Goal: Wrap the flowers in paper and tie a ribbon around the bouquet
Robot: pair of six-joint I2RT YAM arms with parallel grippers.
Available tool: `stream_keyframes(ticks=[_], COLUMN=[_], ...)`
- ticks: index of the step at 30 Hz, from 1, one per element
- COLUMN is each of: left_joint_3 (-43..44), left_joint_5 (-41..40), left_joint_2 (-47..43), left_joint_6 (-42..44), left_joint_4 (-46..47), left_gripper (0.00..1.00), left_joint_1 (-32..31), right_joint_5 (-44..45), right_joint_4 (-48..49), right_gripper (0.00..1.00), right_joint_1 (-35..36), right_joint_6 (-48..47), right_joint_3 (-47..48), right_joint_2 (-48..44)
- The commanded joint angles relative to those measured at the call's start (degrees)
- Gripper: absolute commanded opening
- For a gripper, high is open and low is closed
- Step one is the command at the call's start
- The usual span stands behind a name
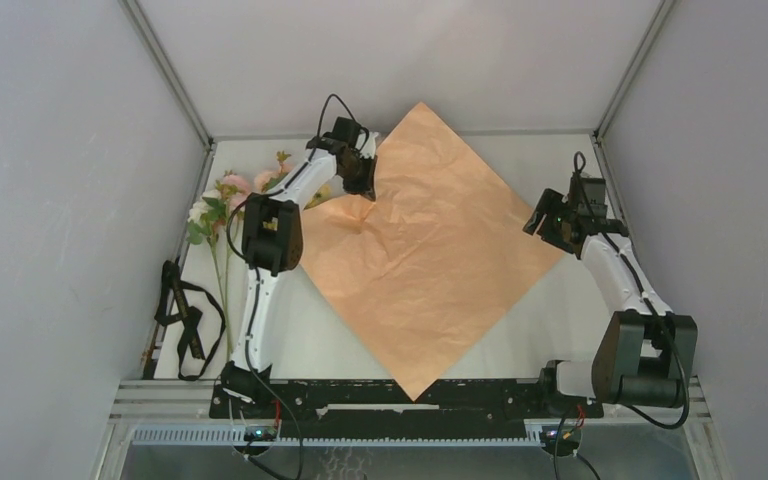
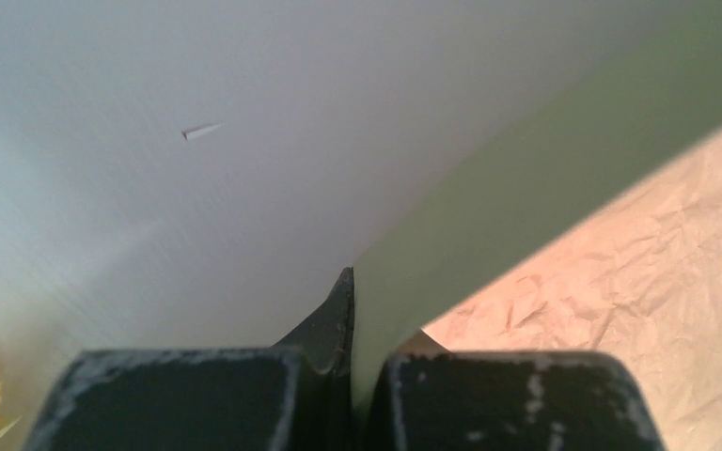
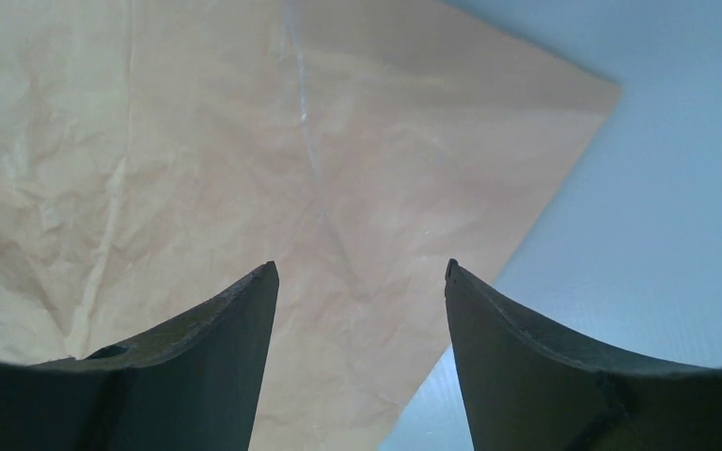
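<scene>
So, the paper (image 1: 430,250) lies peach side up on the table (image 1: 560,320), turned like a diamond. Left gripper (image 1: 365,187) is clamped tight on the paper's far-left edge, lifting it a bit; the olive underside shows in the left wrist view. Right gripper (image 1: 548,222) hangs over the right corner, jaws apart, nothing btw them. Flowers (image 1: 222,200) lie far left, beside the paper. Ribbon (image 1: 185,320) sits nearer, by the table's left edge.

paper (image 1: 430,250): matt, crinkled | tbl (image 1: 560,320): smooth matt | frame (image 1: 165,70): bare metal
</scene>
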Motion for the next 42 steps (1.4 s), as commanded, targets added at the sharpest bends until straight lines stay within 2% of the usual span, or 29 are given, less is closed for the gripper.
stream_keyframes(ticks=[1,10,18,21,26,27,28,29,30,32,35,38,41,42], left_joint_3=[3.56,2.61,-1.7,-1.11,-0.28,-0.3,-0.23,-0.25,-0.2,-0.06,-0.09,-1.03,-6.78,-11.38], left_joint_5=[-2.27,-4.54,-1.92,-2.4,-8.67,-9.27,-9.3,-9.34,-9.42,-11.4,-16.14,-22.78,-25.28,-25.49], left_joint_2=[-0.6,-1.35,-5.1,-5.74,-4.18,-3.7,-3.24,-2.92,-2.9,-3.96,-8.31,-14.46,-21.22,-23.7], left_joint_6=[-1.4,-9.22,-15.93,-13.93,-3.23,-1.89,-1.27,-0.93,-0.6,0.62,4.52,9.23,11.52,11.94], left_joint_4=[4.55,7.57,11.99,12.2,11.07,10.69,10.24,9.65,9.22,8.82,9.25,9.41,9.39,9.31], left_gripper=[0.0,0.0,0.0,0.0,0.03,0.08,0.17,0.34,0.45,0.58,0.68,0.73,0.74,0.74], left_joint_1=[-1.55,-1.89,-3.34,-3.66,-4.49,-4.57,-4.55,-4.6,-4.63,-4.58,-4.46,-4.37,-4.49,-4.65], right_joint_5=[1.2,1.98,2.75,2.71,1.65,1.39,1.19,1.13,1.05,0.89,0.73,3.15,6.33,8.03], right_joint_4=[1.52,1.81,-0.56,-1.09,-0.15,0.27,0.62,1.14,1.58,2.33,2.64,1.83,-0.76,-1.72], right_gripper=[0.74,0.74,0.73,0.73,0.69,0.69,0.68,0.68,0.68,0.67,0.66,0.65,0.63,0.62], right_joint_1=[4.08,9.69,12.02,13.01,14.67,15.24,15.9,16.42,16.84,17.36,18.02,19.79,21.43,21.94], right_joint_6=[0.99,1.91,1.58,1.39,2.12,2.2,2.31,2.45,2.7,3.16,3.56,3.36,3.55,3.78], right_joint_3=[0.66,0.71,0.71,0.71,0.71,0.71,0.71,0.71,0.71,0.71,0.69,0.7,0.71,0.65], right_joint_2=[1.19,1.55,-0.3,-0.01,3.5,4.64,5.51,6.25,7.06,8.37,9.13,8.45,7.42,7.14])
